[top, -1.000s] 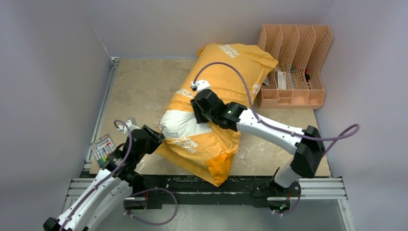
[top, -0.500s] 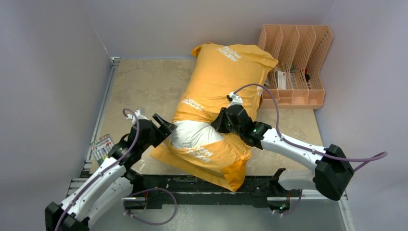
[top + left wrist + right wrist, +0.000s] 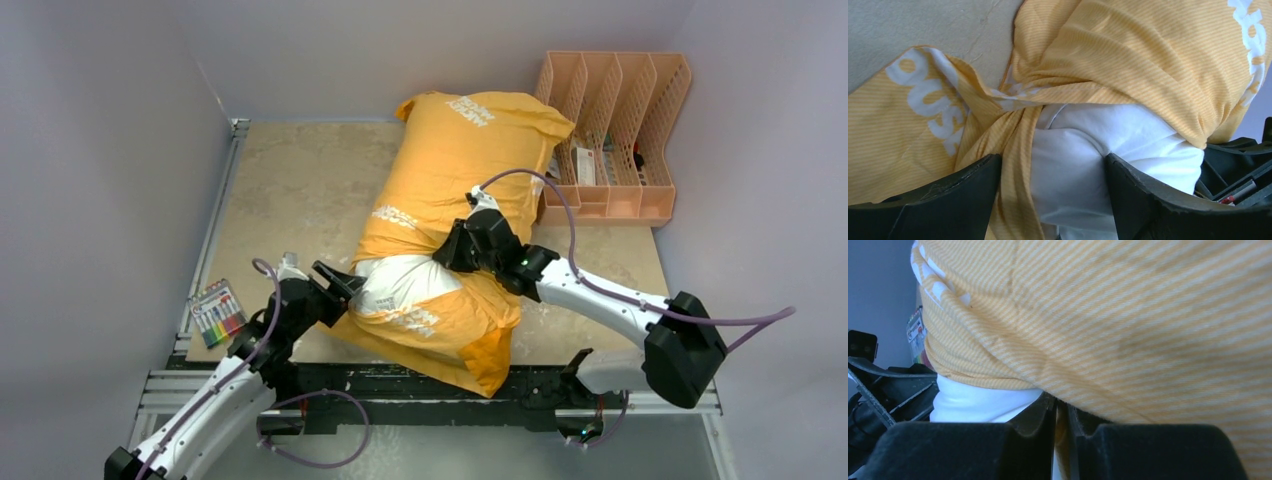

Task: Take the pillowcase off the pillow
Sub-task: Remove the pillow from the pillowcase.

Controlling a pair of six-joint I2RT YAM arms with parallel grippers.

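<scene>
Early stage: the pillow (image 3: 405, 282), on the surface (image 3: 300, 180) left of the peach desk organiser (image 3: 615, 140), bulges from the pillowcase (image 3: 450, 170) but is mostly covered. The left jaws stand wide apart, straddling the bulge's edge. The right jaws are nearly closed, pinching pillowcase fabric.

Partial "OUS" on the pillowcase (image 3: 1128, 55)

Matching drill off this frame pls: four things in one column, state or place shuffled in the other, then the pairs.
1. left gripper
2. right gripper
3. plump white pillow
4. peach slotted plastic desk organiser

A. shut on the orange-yellow fabric pillowcase
B. far right, beside the pillowcase
C. open, one finger either side of the bared pillow's edge
D. partly bared at the pillowcase's opening

Pairs: 1-C, 2-A, 3-D, 4-B
</scene>
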